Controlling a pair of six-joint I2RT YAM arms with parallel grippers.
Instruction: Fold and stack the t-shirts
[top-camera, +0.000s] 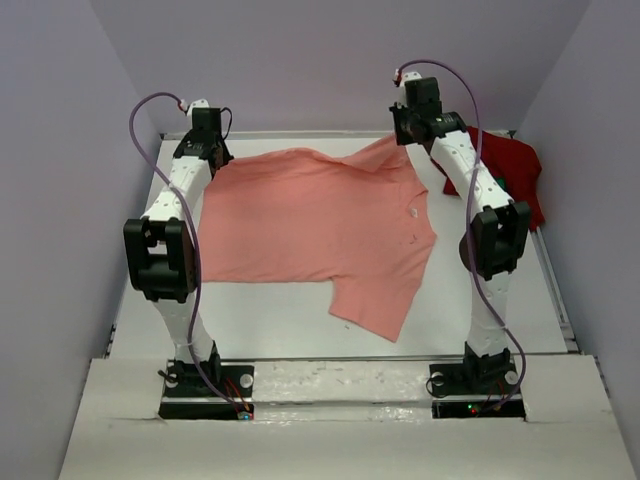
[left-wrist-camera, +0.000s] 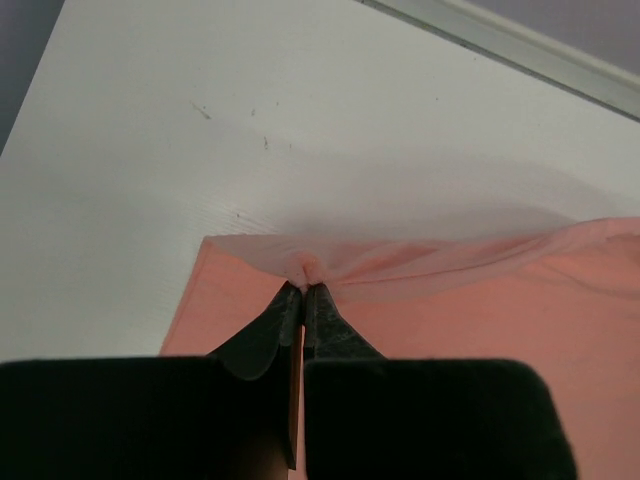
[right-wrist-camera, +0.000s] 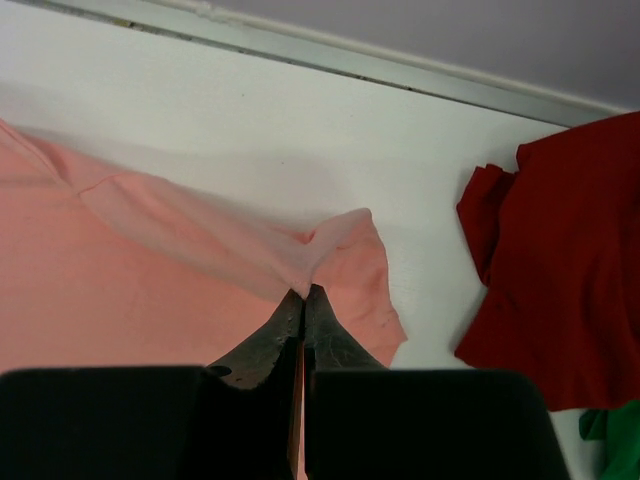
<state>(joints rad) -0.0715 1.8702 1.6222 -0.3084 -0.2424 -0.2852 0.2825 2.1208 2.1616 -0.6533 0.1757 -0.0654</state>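
- Two grippers are pinched shut on the salmon-pink t-shirt (top-camera: 310, 225): your left gripper (left-wrist-camera: 303, 292) holds its far left corner, and your right gripper (right-wrist-camera: 303, 296) holds what looks like the far sleeve.
- That shirt lies spread on the table (top-camera: 280, 320); from above, your arms hide both pinch points.
- The dark red t-shirt (right-wrist-camera: 560, 270) sits bunched at the far right, partly behind your right arm.
- The green t-shirt (right-wrist-camera: 615, 440) is cut off at the frame corner, so its shape is unclear.
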